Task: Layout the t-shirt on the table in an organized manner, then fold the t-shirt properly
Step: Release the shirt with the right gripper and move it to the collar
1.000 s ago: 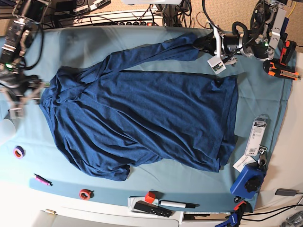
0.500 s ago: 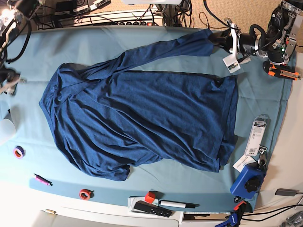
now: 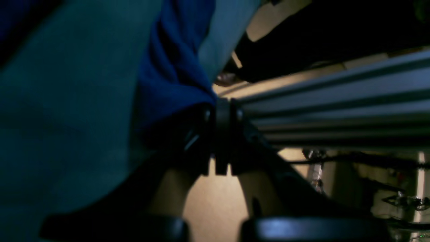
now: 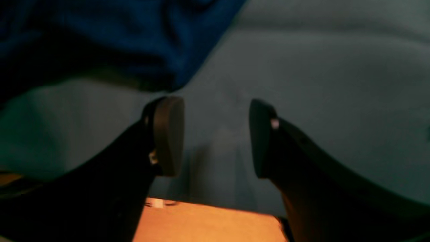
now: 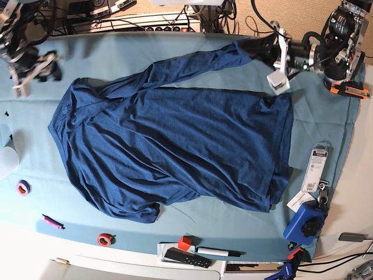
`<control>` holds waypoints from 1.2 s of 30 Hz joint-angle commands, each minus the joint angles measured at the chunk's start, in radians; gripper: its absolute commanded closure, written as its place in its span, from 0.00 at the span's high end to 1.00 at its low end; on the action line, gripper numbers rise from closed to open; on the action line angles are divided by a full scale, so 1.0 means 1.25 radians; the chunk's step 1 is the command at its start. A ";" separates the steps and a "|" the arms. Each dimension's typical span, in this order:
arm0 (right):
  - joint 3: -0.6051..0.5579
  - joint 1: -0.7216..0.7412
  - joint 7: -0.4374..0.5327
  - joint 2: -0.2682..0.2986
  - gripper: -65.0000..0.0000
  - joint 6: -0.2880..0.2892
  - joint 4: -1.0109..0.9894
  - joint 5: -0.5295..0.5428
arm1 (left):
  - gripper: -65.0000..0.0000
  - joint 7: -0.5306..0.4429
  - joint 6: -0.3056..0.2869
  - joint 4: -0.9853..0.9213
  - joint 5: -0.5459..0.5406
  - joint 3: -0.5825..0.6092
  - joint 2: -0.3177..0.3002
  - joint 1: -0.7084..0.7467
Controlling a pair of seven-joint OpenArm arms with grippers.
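Left end effector [image 3: 220, 134] pinching t-shirt [image 3: 171, 67]

A robotics lab: a teal-draped table [image 5: 145, 49] flanked by two arms, cable tangles and a power strip [image 5: 169, 26] behind the left gripper [image 5: 261, 48] (tape rolls [image 5: 105, 239], markers, a remote along the front edge).

Black arms, dark jaws, black pads [image 4: 169, 134].
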 commanded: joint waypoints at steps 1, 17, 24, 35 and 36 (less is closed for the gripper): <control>0.007 0.000 0.002 -0.001 0.47 0.006 0.011 0.026 | 0.00 -0.012 -0.004 0.019 -0.023 -0.006 -0.002 -0.016; 0.007 0.001 0.042 -0.254 0.47 -0.036 0.011 0.096 | 0.00 -0.012 -0.004 0.029 -0.021 -0.006 0.029 -0.038; 0.008 0.052 0.152 -0.262 0.47 -0.208 -0.024 -0.071 | 0.00 -0.012 -0.004 0.029 -0.024 -0.006 0.029 -0.038; 0.008 0.209 0.127 -0.262 0.42 -0.187 -0.266 -0.070 | 0.00 -0.012 -0.004 0.029 -0.024 -0.006 0.028 -0.038; 0.008 0.211 0.117 -0.261 0.36 -0.177 -0.266 -0.069 | 0.00 -0.012 -0.004 0.029 -0.024 -0.006 0.028 -0.038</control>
